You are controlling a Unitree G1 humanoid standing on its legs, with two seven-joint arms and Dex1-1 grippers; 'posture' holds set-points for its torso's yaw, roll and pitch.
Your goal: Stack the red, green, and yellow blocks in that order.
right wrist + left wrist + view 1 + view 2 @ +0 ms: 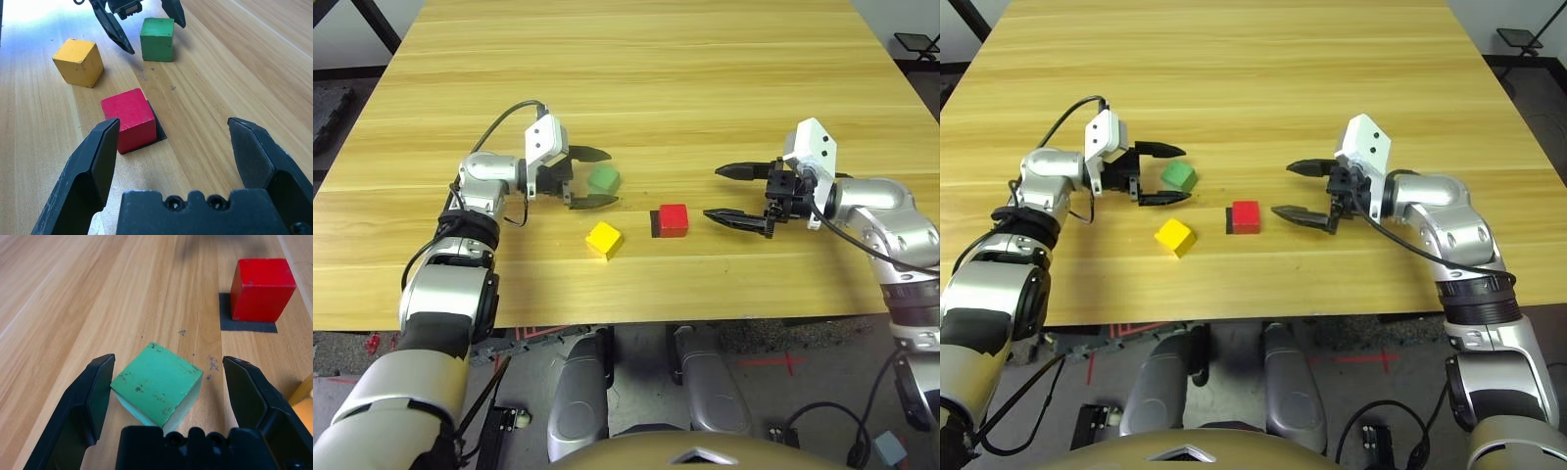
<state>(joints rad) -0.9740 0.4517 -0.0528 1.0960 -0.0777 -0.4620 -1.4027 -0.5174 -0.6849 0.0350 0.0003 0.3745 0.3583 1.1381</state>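
At centre left of the head view, the left gripper [594, 178] is spread wide around the muted green matte cube [603, 179]; no grip is seen. Below it, the bright yellow matte cube [604, 239] lies alone on the light wooden surface [636, 88]. At centre, the bright red matte cube [674, 219] is set on a flat black square patch [655, 223]. At right, the right gripper [723, 193] is held wide open, empty, beside the red cube.

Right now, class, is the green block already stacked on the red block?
No: the green block sits on the table between the open left gripper's fingers, apart from the red block.
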